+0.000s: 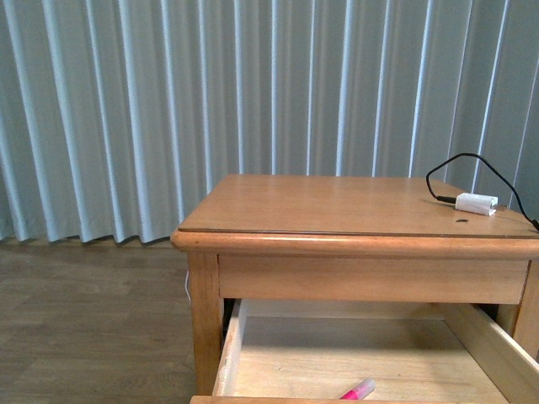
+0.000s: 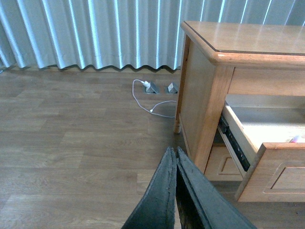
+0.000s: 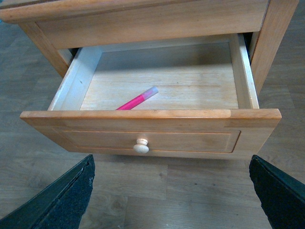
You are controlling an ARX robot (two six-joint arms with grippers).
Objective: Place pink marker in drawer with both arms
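Note:
The light-wood drawer stands pulled out of the nightstand, its round knob facing my right gripper. Inside it lies the pink marker, flat on the drawer floor near the front, its pale end pointing toward the back. The front view shows the pink marker at the bottom edge, in the drawer. My right gripper is open and empty, fingers spread wide, a little in front of the drawer's face. My left gripper is shut on nothing, off the nightstand's side, above the floor. The drawer shows at right there.
A white adapter with a black cable lies on the nightstand top. Wood floor surrounds the stand. A white cord and floor sockets lie near the curtain. A lower drawer sits under the open one.

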